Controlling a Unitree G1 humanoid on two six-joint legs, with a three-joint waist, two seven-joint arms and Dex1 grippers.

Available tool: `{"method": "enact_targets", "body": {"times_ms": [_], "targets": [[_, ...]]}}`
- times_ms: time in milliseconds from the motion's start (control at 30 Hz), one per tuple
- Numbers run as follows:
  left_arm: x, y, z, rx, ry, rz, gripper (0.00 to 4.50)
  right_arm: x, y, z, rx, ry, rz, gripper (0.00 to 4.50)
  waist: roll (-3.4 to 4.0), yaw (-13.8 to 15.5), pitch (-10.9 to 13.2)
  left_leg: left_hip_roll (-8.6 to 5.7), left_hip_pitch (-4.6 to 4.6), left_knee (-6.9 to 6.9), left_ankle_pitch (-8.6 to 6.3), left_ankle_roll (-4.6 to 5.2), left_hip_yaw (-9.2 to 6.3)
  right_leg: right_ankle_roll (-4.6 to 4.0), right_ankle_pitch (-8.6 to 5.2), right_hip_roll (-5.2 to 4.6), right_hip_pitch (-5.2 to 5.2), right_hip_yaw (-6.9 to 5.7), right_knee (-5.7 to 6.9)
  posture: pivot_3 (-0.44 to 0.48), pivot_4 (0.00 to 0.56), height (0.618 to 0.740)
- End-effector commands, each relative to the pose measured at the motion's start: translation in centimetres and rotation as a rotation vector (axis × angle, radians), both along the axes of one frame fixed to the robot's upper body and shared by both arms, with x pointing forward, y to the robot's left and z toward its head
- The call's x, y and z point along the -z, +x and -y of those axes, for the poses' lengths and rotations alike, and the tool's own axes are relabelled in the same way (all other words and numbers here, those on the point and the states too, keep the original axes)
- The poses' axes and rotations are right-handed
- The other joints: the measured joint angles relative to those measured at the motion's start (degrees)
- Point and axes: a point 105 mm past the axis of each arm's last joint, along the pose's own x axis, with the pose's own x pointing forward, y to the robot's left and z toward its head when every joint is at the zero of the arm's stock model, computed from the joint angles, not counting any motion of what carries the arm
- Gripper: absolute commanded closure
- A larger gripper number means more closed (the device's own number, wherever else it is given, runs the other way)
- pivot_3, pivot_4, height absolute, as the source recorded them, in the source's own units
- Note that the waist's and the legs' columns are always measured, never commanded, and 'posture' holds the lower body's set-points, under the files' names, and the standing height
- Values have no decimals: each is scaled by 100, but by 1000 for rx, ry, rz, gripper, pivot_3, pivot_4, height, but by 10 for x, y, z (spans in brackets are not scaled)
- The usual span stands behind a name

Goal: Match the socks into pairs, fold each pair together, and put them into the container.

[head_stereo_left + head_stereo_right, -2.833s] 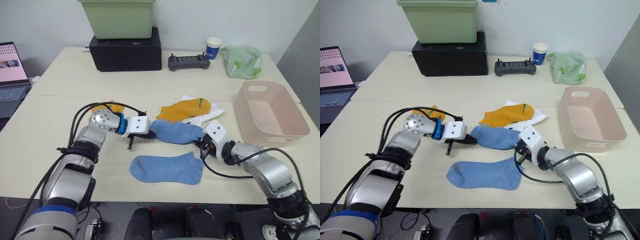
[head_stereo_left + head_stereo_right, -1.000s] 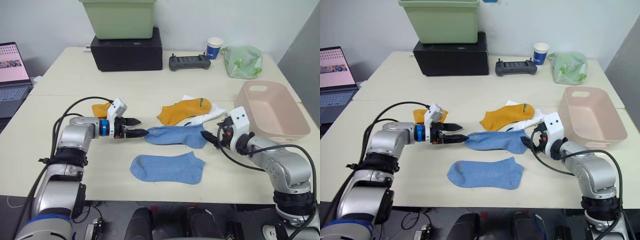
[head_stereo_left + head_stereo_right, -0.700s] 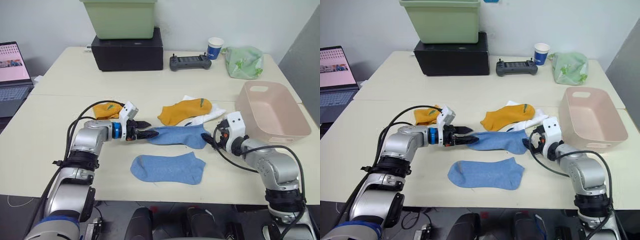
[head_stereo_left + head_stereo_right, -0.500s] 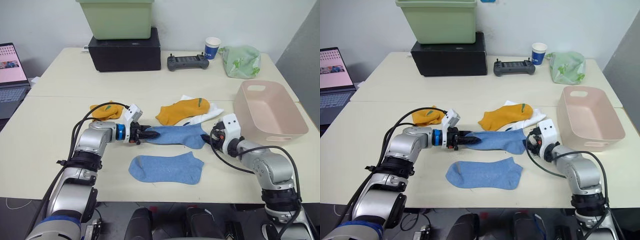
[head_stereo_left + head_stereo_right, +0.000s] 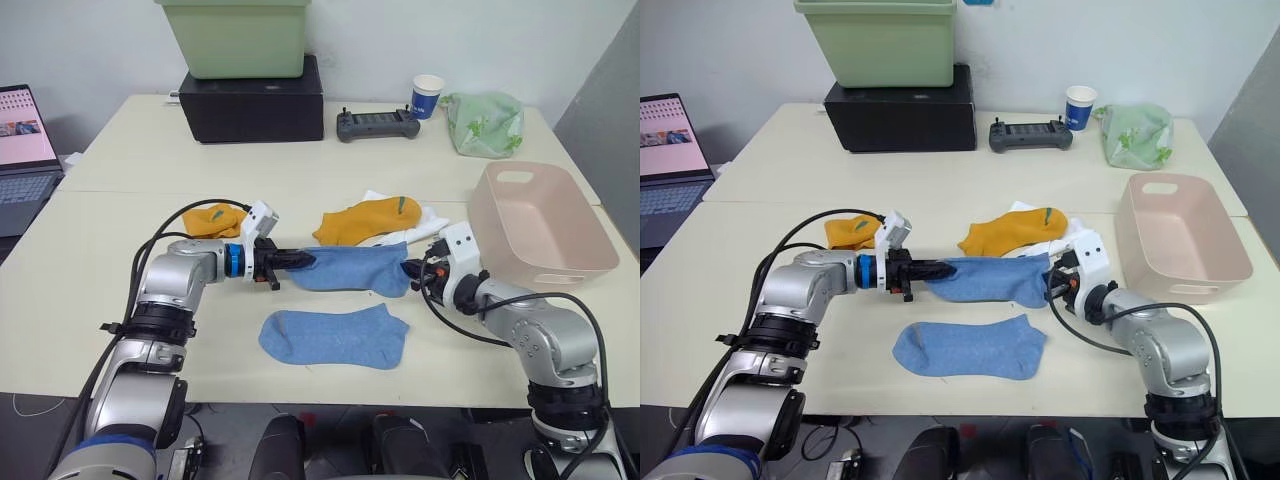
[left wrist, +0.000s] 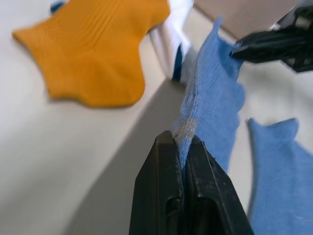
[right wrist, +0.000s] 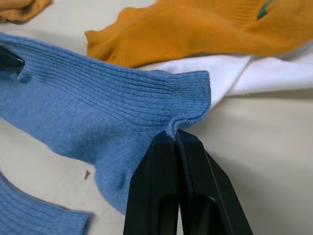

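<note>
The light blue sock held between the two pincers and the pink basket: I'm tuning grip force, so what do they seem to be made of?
The light blue sock looks like soft ribbed knit fabric, matte: fine ribs show, and it puckers where the right pincer pinches it. The pale pink rectangular basket seems to be rigid moulded plastic, smooth with a slight sheen, with rounded corners and cut-out handle slots.

We see both arms reaching inward, low over the desk (image 5: 80, 250). The left end effector (image 5: 296, 259) pinches one end of a blue sock (image 5: 352, 269); the right end effector (image 5: 409, 270) pinches the other, fingers closed.
</note>
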Motion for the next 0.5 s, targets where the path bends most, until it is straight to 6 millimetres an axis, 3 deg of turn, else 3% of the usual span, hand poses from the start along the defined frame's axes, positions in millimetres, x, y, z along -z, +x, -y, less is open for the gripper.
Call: {"method": "enact_targets", "body": {"times_ms": [33,133,267,367,500], "targets": [[-40,-14,-14,-9,-91,1,4500,-38,-15,1,-43,88,69,4448,0,-12,0,0,0,0,0,0,-2,0,0,0,0,0,0,0,150,735],[-48,-34,-21,21,-92,-61,4500,-49,-31,-2,-113,123,62,4448,1,-54,0,5,4,-5,0,0,-7,0,0,-1,1,4,-1,0,150,735],[-46,-77,-27,101,-73,-170,4500,-52,-56,-6,-205,125,27,4448,2,-64,2,11,8,-8,0,0,-9,0,-1,-3,3,4,-2,0,150,735],[-26,-95,-28,85,-46,-256,4500,-43,-67,-9,-243,117,-32,4448,3,-66,1,27,8,-8,0,0,-8,0,-1,-7,5,5,-6,0,150,735],[7,-100,-30,32,40,-305,4500,-24,-71,-10,-231,81,-119,4448,3,-52,1,15,9,-8,0,1,-6,1,-2,-10,7,4,-9,0,150,735]]}}
